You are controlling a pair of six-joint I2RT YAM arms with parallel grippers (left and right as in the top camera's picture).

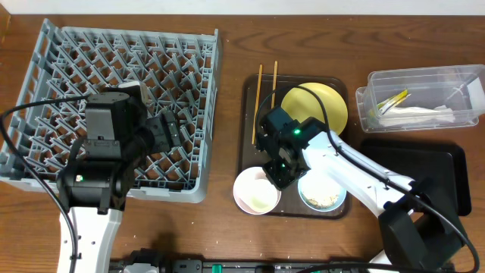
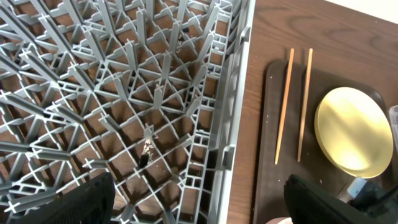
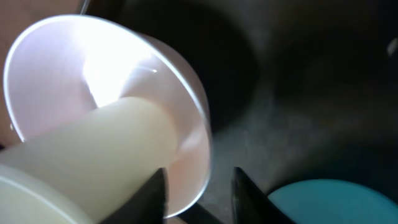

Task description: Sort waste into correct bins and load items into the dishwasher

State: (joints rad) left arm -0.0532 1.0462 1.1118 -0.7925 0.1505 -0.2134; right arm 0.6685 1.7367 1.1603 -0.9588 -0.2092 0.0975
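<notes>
Rim of white bowl (image 3: 106, 93) between parted fingers (image 3: 157, 193) of right tool (image 1: 277, 171), left tool (image 2: 198, 182) spread wide, empty, over grey rack (image 2: 124, 74)

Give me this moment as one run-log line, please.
left gripper: open, over rack | right gripper: open, at white bowl rim | blue bowl: scraps inside | plate, chopsticks: on tray

A large grey dish rack (image 1: 98, 53) filled the left of the wooden tabletop (image 1: 227, 38), the left tool (image 1: 176, 129) poised above its pegs. On the dark brown serving tray (image 1: 247, 163) lay two chopsticks (image 1: 258, 98) and a yellow plate (image 1: 326, 102), with a white bowl (image 1: 255, 193) and a light blue bowl (image 1: 333, 199) holding rice scraps (image 1: 324, 200) along its near edge. The right tool (image 1: 279, 176) hung between the bowls. At right, a clear tub (image 1: 424, 76) held a snack wrapper (image 1: 394, 101) and a napkin (image 1: 420, 115), beside a black tray (image 1: 439, 163).
</notes>
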